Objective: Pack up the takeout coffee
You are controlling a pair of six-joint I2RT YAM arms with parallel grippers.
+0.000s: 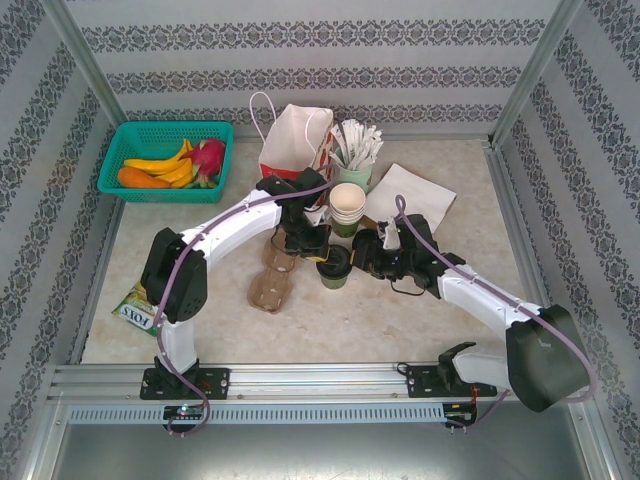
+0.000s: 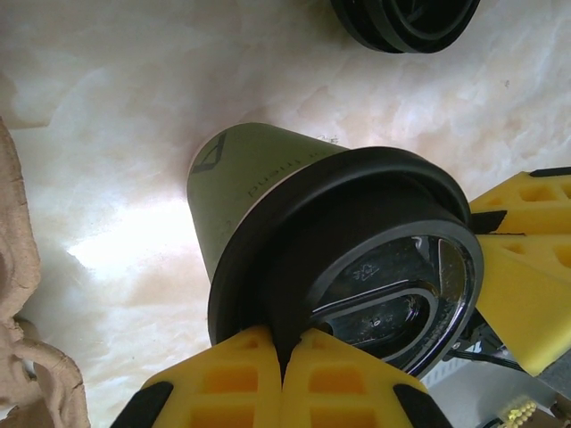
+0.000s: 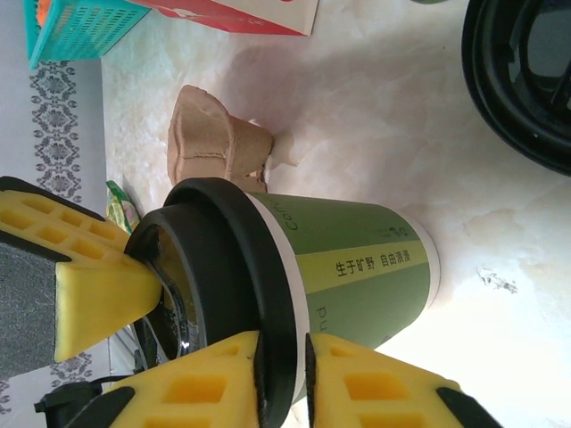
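One teal basket (image 1: 112,160) of fruit sits at the far left of the bench (image 1: 250,330), with one snack packet (image 1: 134,306) nearer the arms; both are well apart from the work. Next comes the single pulp tray (image 1: 268,288). Its two wells are empty and it lies just beside the cup, likely parked there so the finished drink has a short trip.

The left end effector (image 2: 281,374) is closed tight, its pads pressing on the top of the black lid (image 2: 357,259). The takeout coffee cup (image 1: 333,270) stands upright on the bench between the two arms, not yet in the tray. The right end effector (image 3: 283,383) comes in from the other side, its pads drawn close on the lid's rim, apparently gripping it. The two-sided contact looks meant to seat the lid evenly all round while keeping the light cup from tipping.

There is one capped cup and one lid on it. At least one spare black lid (image 2: 406,22) rests on the bench nearby; whether it is a stack I cannot tell. Behind the cup stand one red-and-white bag (image 1: 295,140), a short stack of spare cups (image 1: 348,203) whose number is unclear, and one cup of straws (image 1: 355,150). One white napkin (image 1: 415,195) lies furthest right.
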